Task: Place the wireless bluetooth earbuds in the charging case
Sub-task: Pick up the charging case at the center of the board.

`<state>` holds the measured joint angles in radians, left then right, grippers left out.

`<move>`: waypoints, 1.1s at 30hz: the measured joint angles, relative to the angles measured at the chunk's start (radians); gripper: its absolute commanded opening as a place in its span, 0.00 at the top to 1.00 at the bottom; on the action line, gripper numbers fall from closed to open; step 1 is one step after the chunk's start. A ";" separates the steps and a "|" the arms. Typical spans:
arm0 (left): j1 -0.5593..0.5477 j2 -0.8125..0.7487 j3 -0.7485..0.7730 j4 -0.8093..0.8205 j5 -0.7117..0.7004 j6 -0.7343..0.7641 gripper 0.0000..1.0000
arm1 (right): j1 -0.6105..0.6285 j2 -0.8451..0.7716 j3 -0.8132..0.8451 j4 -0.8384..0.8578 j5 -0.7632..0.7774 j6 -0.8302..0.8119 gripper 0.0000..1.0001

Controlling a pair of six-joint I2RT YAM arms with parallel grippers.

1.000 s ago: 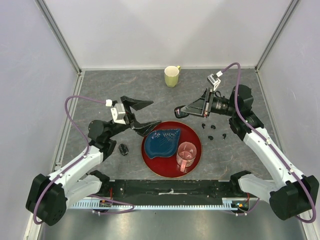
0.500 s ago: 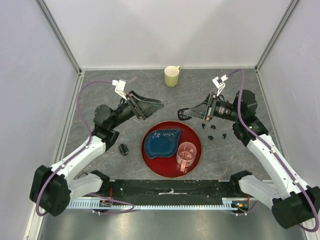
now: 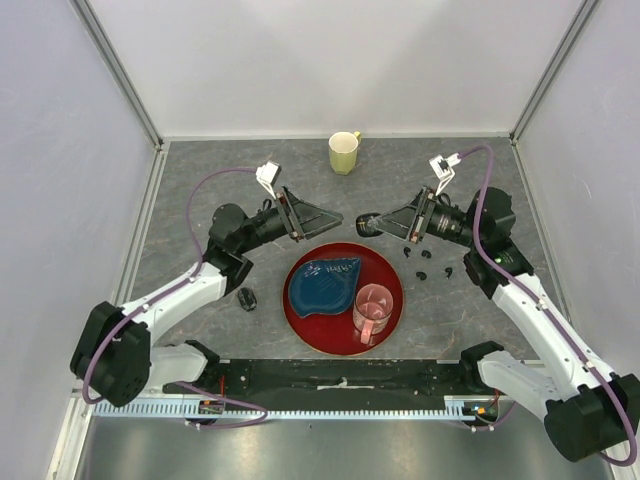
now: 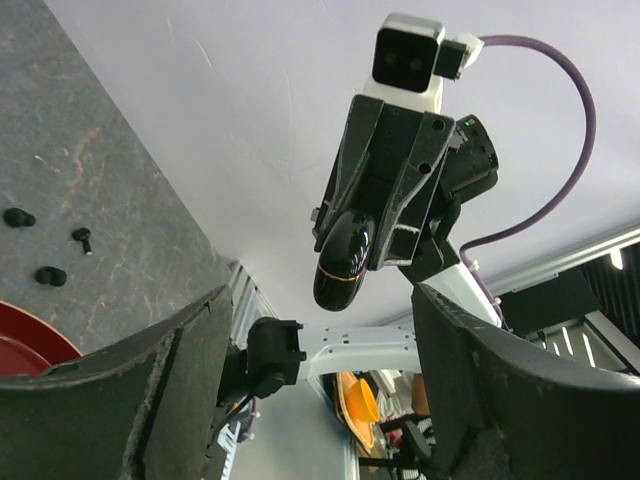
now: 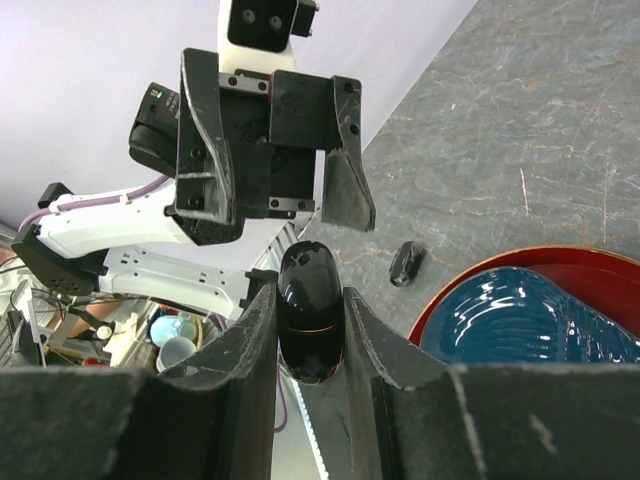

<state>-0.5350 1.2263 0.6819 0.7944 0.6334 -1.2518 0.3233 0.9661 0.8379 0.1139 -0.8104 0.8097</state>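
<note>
My right gripper (image 3: 373, 226) is shut on a glossy black charging case (image 3: 363, 225), held in the air above the table with its closed lid end sticking out past the fingertips. In the right wrist view the case (image 5: 310, 270) is squeezed between both pads. My left gripper (image 3: 330, 220) points at it from the left, a short gap away, open and empty. In the left wrist view the case (image 4: 342, 262) hangs ahead of my open left gripper (image 4: 320, 400). Several tiny black earbuds (image 3: 421, 264) lie on the grey table below the right gripper; three earbuds (image 4: 50, 276) show in the left wrist view.
A second black case (image 3: 246, 298) lies on the table left of the red tray (image 3: 320, 332), which carries a blue leaf-shaped plate (image 3: 325, 283) and a pink glass mug (image 3: 372, 310). A yellow-green cup (image 3: 344, 152) stands at the back.
The left arm has moved its gripper a little nearer the right one and turned it right to face the held case, jaws narrowing a little. The right gripper has barely shifted, keeping the case.
</note>
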 measured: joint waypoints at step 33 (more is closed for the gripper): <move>-0.163 0.090 0.122 -0.106 -0.056 0.208 0.53 | 0.015 0.063 -0.030 0.115 0.040 0.127 0.98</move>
<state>-0.6983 1.3159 0.8036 0.6880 0.5774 -1.0435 0.3386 1.0294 0.8082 0.2287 -0.7700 0.9363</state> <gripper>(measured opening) 0.509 0.338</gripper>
